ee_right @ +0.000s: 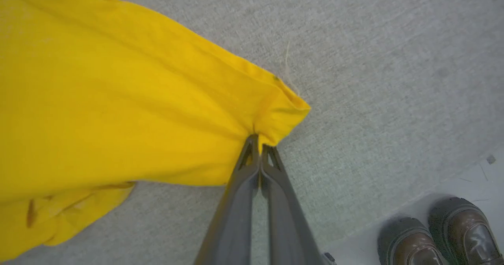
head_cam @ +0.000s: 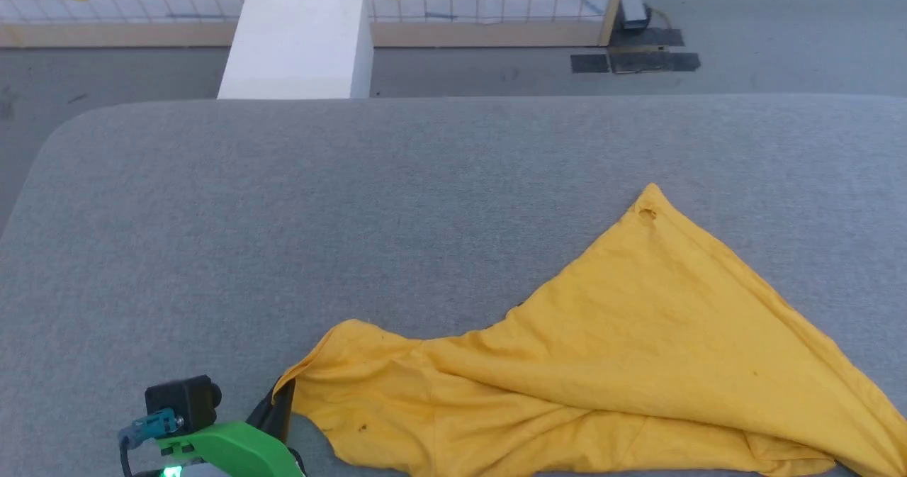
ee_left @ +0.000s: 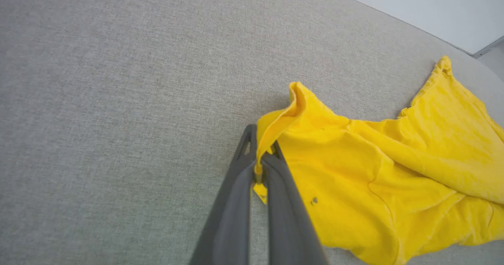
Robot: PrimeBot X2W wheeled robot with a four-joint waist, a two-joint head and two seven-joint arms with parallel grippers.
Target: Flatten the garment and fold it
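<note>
The bright yellow cotton T-shirt (head_cam: 638, 335) is laid rumpled on the grey fabric-covered surface (head_cam: 283, 200), near right. One corner is pinched tight in the low-angled left gripper (ee_left: 262, 154), another fold clamped by the right gripper (ee_right: 260, 145). From the right wrist, glossy brown shoes (ee_right: 464, 227) are caught; the shirt's near edge gets cut off in the head view.

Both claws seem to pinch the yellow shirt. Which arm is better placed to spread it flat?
Probably the left. The left gripper pinches a corner of the garment with broad bare grey surface beside it; the right gripper, also gripping, sits near the surface's edge.
</note>
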